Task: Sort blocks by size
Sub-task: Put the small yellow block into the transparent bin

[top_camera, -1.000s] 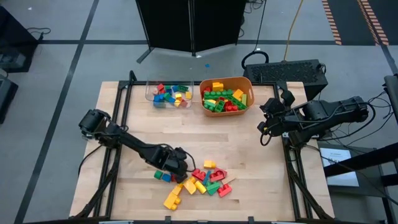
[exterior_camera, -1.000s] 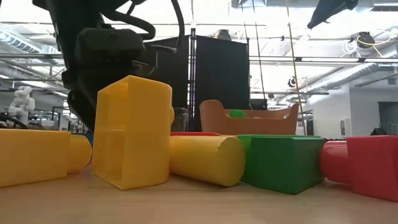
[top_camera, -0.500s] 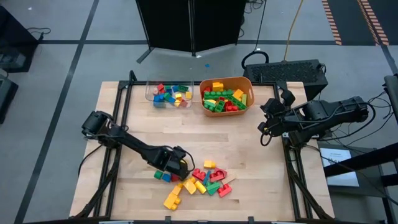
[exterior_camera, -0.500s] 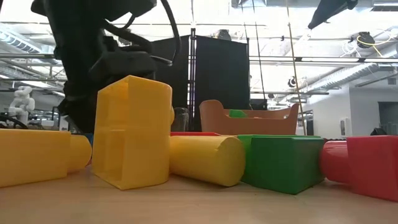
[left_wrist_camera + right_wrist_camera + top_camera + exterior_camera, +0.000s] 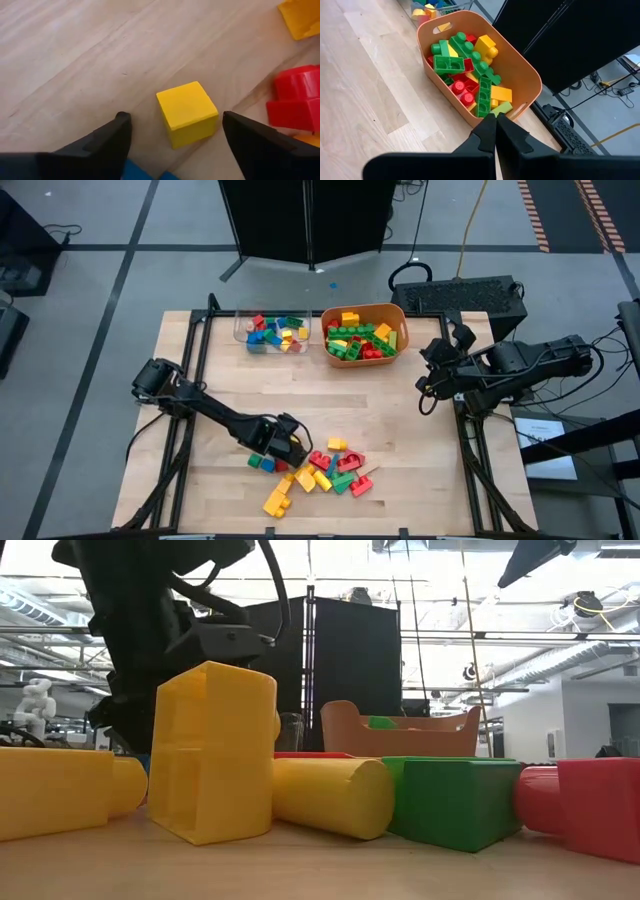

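Note:
Loose blocks (image 5: 322, 472) in red, yellow, green and blue lie in a pile on the table near its front edge. My left gripper (image 5: 288, 448) stands open at the pile's left end, pointing steeply down. In the left wrist view its fingers (image 5: 117, 135) stand on either side of a small yellow cube (image 5: 187, 112) that rests flat on the wood, with a gap on both sides. My right gripper (image 5: 495, 120) is shut on nothing, raised at the table's right edge (image 5: 430, 380).
An orange tub (image 5: 364, 333) of larger blocks and a clear tray (image 5: 272, 332) of small ones stand at the table's far edge. A red block (image 5: 295, 100) and a blue one (image 5: 145, 172) lie close to the cube. Bare wood lies between the pile and the containers.
My left gripper has rolled about its own line while staying over the left end of the pile. The blocks have kept their places.

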You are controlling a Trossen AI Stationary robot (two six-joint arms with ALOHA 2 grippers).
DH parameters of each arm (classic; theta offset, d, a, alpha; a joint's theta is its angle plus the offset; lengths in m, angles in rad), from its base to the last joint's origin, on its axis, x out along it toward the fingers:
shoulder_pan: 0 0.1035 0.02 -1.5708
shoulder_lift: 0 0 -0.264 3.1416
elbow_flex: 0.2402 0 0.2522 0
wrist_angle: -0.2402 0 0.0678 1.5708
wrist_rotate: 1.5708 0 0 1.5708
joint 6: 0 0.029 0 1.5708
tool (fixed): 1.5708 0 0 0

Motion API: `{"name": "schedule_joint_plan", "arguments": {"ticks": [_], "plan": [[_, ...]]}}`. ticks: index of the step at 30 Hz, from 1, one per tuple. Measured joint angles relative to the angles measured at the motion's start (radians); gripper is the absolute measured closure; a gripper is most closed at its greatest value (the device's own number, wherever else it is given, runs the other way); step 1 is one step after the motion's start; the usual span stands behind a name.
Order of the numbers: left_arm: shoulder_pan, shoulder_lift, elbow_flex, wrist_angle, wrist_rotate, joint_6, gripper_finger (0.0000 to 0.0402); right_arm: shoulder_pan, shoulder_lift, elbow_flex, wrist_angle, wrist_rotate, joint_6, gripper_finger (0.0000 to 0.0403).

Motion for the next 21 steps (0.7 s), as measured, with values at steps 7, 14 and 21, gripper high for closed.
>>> {"name": "schedule_joint_plan", "arguments": {"ticks": [7,14,21], "plan": [[0.004,0.001,-0.002,-0.022,0.007,0.001,0.0200,0.000,0.000,0.000,-0.001,0.000,0.000,0.0399],[0.035,0.001,-0.002,-0.009,0.024,0.012,0.0283,0.000,0.000,0.000,-0.001,0.006,-0.005,0.0399],[0.097,-0.007,-0.001,0.002,0.043,0.053,0.0283,0.000,0.000,0.000,-0.001,0.006,-0.014,0.0399]]}}
